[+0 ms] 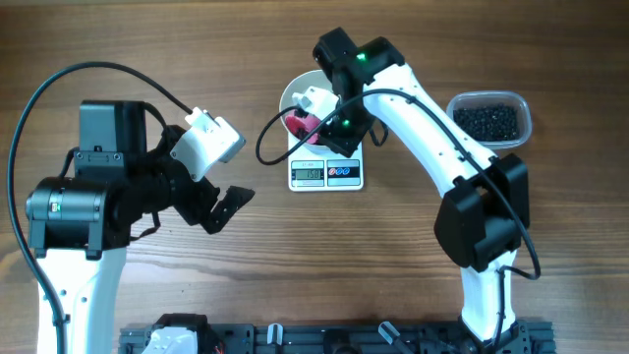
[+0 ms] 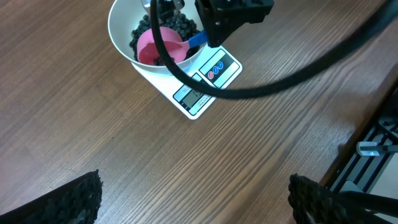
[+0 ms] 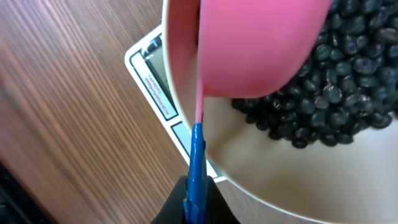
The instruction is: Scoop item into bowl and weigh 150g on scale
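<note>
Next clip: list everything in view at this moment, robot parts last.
table: one, brown wood, under everything
scale: one, white, mid-table, under the bowl
bowl: one, white, on the scale
beans in bowl: many, black, heaped inside
scoop: one, pink with a blue handle, in the bowl above the beans
tub: one, clear, on the table right of the scale
beans in tub: many, black, inside it
rack: one, black, along the table's near edge
left gripper: one, black, open and empty, left of the scale
right gripper: one, black, shut on the scoop's handle

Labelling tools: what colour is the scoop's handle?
Blue scoop handle; right wrist view shows it best.
</note>
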